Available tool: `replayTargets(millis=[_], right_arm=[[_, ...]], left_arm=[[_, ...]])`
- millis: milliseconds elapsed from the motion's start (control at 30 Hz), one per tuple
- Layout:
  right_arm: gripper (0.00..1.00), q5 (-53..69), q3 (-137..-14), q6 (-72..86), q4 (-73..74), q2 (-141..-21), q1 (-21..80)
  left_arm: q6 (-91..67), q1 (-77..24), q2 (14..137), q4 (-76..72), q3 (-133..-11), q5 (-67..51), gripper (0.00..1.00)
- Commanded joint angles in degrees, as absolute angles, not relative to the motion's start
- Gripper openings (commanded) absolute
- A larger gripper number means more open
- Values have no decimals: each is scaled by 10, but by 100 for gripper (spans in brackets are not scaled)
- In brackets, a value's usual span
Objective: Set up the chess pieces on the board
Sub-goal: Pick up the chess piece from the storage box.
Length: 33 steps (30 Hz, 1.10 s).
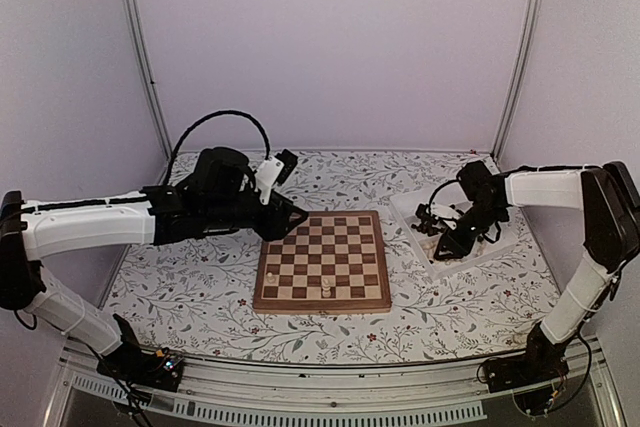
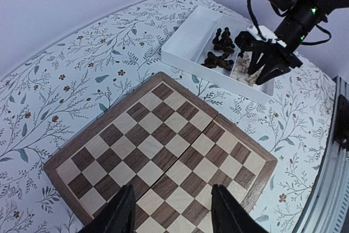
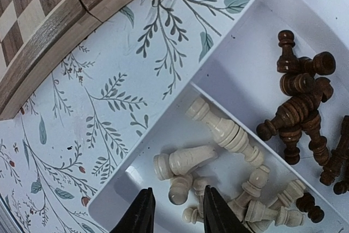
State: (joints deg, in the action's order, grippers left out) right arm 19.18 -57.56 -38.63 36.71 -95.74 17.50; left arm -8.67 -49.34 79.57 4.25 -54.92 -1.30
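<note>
1. Left gripper point(image 2: 172, 192) hovers at the board's point(image 1: 340, 237) 10 o'clock corner, fingers apart, empty.
2. Cream chess pieces point(image 1: 325, 285) stand near its 6 o'clock edge.
3. At 3 o'clock, right gripper point(image 3: 177, 205) dips into the tray point(image 2: 191, 36); whether it grips anything is unclear.

Overhead rear view of whole table point(image 1: 200, 277); left wrist obliquely above board point(image 2: 163, 145) and tray point(image 2: 191, 36); right wrist close over tray.

a white partitioned tray point(image 2: 192, 37) sits on a pale tablecloth point(image 1: 200, 282) printed with leafy sprigs; plain lilac walls point(image 1: 330, 37) and metal posts point(image 1: 141, 47) stand behind.
</note>
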Motion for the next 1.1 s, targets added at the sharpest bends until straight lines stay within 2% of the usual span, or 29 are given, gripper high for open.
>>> replayTargets(millis=[0, 267, 333, 500, 733, 867, 1067], right_arm=[[31, 184, -575, -385, 356, -976, 186], [7, 173, -581, -379, 364, -983, 189], [5, 170, -590, -376, 378, -981, 189], [3, 159, -626, -373, 434, -926, 188], [3, 218, -675, -378, 494, -866, 201], [4, 228, -694, -381, 499, -861, 255], [4, 215, -739, -395, 505, -898, 369]], left_arm=[[-91, -502, 780, 43, -538, -5, 49], [-84, -502, 777, 50, -536, -2, 49], [-83, -502, 774, 53, -537, -2, 50], [-62, -502, 759, 70, -544, -2, 50], [17, -483, 767, 104, -576, 30, 50], [36, -449, 783, 100, -586, 28, 51], [6, -378, 775, 36, -546, -41, 50]])
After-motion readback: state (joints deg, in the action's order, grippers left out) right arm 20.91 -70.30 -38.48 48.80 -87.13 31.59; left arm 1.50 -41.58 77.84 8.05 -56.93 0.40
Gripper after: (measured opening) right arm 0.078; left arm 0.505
